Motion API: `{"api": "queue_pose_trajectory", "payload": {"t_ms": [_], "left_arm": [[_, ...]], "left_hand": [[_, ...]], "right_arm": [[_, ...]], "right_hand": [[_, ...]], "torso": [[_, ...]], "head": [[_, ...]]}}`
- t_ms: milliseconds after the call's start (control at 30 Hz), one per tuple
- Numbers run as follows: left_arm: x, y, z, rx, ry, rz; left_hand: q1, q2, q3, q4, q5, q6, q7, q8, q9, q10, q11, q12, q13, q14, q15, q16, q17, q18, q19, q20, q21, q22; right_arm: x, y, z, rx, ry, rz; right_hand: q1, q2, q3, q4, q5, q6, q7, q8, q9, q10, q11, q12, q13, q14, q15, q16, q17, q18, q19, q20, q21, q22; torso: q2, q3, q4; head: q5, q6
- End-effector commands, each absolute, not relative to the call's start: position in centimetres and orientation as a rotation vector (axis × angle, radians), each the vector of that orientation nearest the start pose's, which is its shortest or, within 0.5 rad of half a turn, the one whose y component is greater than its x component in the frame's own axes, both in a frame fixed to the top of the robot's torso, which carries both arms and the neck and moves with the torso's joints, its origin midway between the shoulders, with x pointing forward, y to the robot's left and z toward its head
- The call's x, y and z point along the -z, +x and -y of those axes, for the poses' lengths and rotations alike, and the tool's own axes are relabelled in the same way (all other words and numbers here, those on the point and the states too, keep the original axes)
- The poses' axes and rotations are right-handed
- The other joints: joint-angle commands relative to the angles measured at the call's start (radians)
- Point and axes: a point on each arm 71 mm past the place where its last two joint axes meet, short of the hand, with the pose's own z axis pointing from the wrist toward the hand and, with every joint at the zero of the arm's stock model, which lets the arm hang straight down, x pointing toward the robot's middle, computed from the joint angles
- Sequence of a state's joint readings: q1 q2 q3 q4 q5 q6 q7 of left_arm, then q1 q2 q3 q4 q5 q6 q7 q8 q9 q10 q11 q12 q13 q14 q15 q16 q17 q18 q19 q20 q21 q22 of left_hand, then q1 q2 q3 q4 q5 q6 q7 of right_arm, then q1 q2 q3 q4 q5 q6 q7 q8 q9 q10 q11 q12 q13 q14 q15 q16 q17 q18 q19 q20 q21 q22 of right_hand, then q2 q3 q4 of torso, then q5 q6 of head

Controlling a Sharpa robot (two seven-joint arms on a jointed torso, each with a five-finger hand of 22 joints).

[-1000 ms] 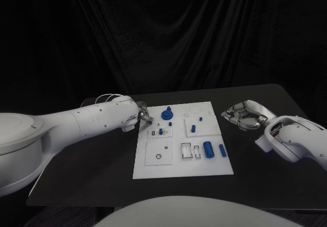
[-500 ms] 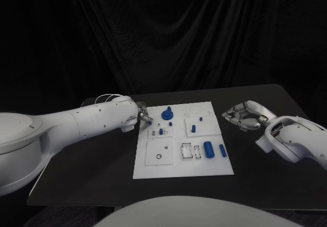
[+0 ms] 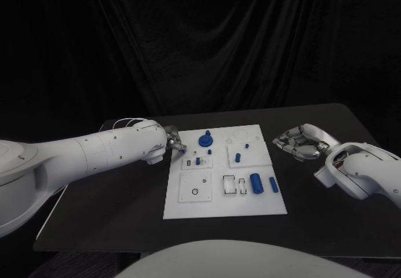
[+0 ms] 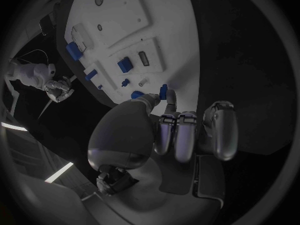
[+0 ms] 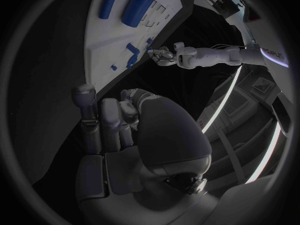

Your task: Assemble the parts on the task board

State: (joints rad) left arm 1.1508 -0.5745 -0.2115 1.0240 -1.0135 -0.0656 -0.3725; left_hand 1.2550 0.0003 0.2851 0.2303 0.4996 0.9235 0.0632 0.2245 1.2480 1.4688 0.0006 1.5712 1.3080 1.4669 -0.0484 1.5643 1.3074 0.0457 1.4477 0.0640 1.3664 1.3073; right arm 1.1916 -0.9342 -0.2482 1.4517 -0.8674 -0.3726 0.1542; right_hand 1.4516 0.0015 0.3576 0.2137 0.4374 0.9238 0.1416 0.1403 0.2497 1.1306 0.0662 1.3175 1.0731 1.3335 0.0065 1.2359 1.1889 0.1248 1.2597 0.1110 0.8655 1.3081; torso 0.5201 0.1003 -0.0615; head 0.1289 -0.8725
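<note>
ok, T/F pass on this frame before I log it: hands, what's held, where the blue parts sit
1. The left hand is at the task board's left edge, its fingers pinching a small blue part. True.
2. The right hand rests on the task board. False: it is off the board, to its right, over the black table.
3. The right hand holds a blue part. False: its fingers are curled in with nothing in them.
4. A thick blue cylinder and a thin blue cylinder lie side by side near the board's right edge. True.
5. The large blue knob stands at the board's near edge. False: it stands in the far half.
</note>
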Motion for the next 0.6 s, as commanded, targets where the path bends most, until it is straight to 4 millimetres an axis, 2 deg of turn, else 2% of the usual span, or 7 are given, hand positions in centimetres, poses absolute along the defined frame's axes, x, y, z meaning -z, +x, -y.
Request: {"api": "queue_pose_trajectory", "payload": {"t_ms": [33,367,600], "left_arm": [[31.5,52.0,-23.6,0.292,-0.436,-2.189],[30.9,50.3,-24.0,0.342,-0.471,-2.154],[30.5,49.2,-23.9,0.377,-0.474,-2.143]], "left_hand": [[-0.004,-0.01,0.008,-0.001,-0.003,0.0,-0.006,0.006,0.002,0.102,-0.007,0.0,0.263,0.104,-0.005,0.006,0.263,0.006,0.001,-0.005,0.001,0.195],[-0.01,-0.016,0.014,-0.001,-0.004,0.003,-0.007,0.009,0.004,0.102,-0.008,0.0,0.263,0.104,-0.006,0.006,0.263,0.007,0.0,-0.005,-0.002,0.194],[-0.011,-0.019,0.016,-0.001,-0.004,0.004,-0.007,0.01,0.004,0.102,-0.009,0.0,0.263,0.104,-0.007,0.006,0.263,0.007,0.0,-0.006,-0.002,0.194]], "right_arm": [[26.1,45.9,27.4,-0.844,0.358,-1.846],[26.2,45.9,27.5,-0.839,0.36,-1.847],[26.2,45.9,27.6,-0.837,0.362,-1.845]], "right_hand": [[0.011,0.001,0.0,-0.005,0.003,0.002,0.003,0.004,0.001,-0.006,0.0,-0.005,-0.001,-0.003,-0.004,0.003,-0.001,0.009,-0.005,-0.001,-0.003,0.085],[0.011,0.001,0.001,-0.006,0.004,0.001,0.004,0.004,0.001,-0.007,0.001,-0.006,-0.001,-0.005,-0.004,0.001,-0.003,0.009,-0.006,-0.001,-0.006,0.085],[0.011,0.001,0.001,-0.006,0.004,0.001,0.004,0.004,0.001,-0.007,0.001,-0.006,-0.001,-0.005,-0.004,0.001,-0.003,0.009,-0.006,-0.001,-0.006,0.085]], "torso": [[-0.001,0.0007,0.0005],[-0.001,0.0005,0.0021],[-0.001,0.0005,-0.0007]], "head": [[-0.002,0.0],[-0.006,0.0],[-0.003,0.0]]}}
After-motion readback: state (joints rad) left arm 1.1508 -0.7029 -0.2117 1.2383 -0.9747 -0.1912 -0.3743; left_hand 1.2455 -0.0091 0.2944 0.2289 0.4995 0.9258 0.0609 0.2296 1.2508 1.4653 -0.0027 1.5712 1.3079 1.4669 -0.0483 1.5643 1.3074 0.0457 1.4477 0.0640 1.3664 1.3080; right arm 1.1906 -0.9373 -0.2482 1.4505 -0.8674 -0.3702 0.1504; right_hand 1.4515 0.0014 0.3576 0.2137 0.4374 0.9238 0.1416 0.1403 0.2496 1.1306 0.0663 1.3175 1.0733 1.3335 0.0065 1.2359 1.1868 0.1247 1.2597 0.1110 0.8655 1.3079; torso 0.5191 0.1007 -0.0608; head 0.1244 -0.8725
